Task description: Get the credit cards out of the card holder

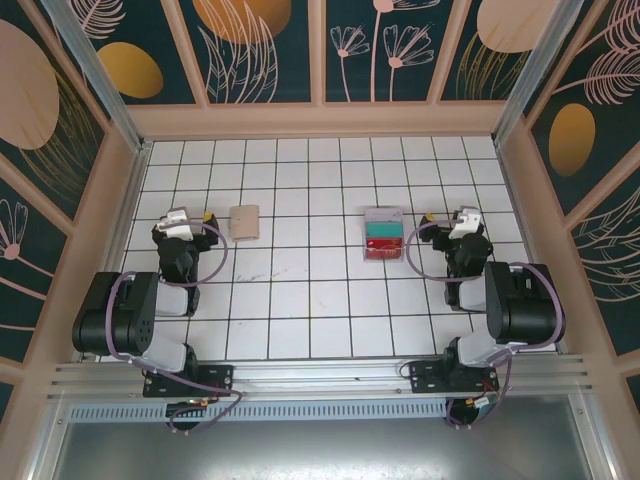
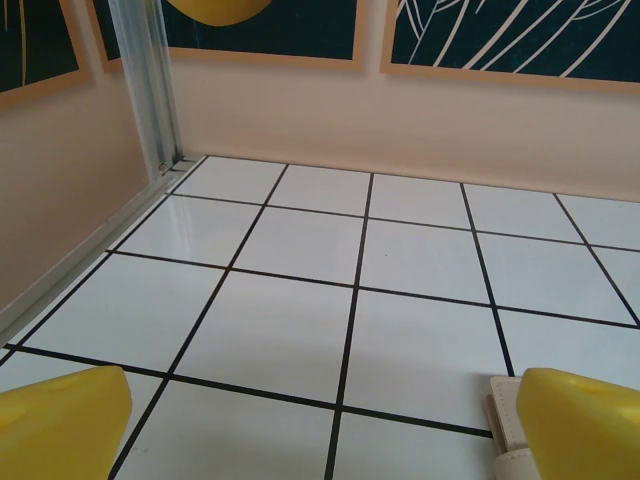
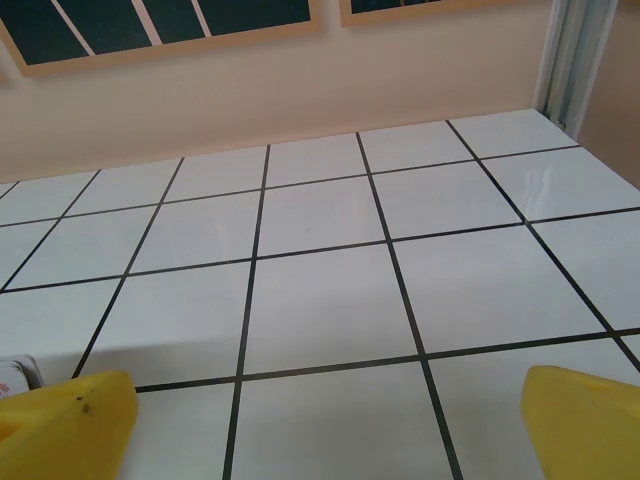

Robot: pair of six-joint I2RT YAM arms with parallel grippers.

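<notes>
Two grippers spread wide and empty: left gripper point(image 1: 186, 215), right gripper point(image 1: 455, 215).
Tan card holder point(image 1: 245, 221) lies folded just beside the left gripper, at its 3 o'clock (clear tray point(image 1: 383, 233) at the right gripper's 9 o'clock).

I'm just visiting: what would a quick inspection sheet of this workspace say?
Surface: white tiled table with dark grout lines.
Job's things: tan card holder, lying flat near the left pincer; no cards seen out.
Clutter: clear plastic tray with teal and red strips.
Pincers: left and right pincer both open, holding nothing.
Cables: purplish cables looped along both arms.
Surroundings: dark leaf-patterned wall panels.
</notes>
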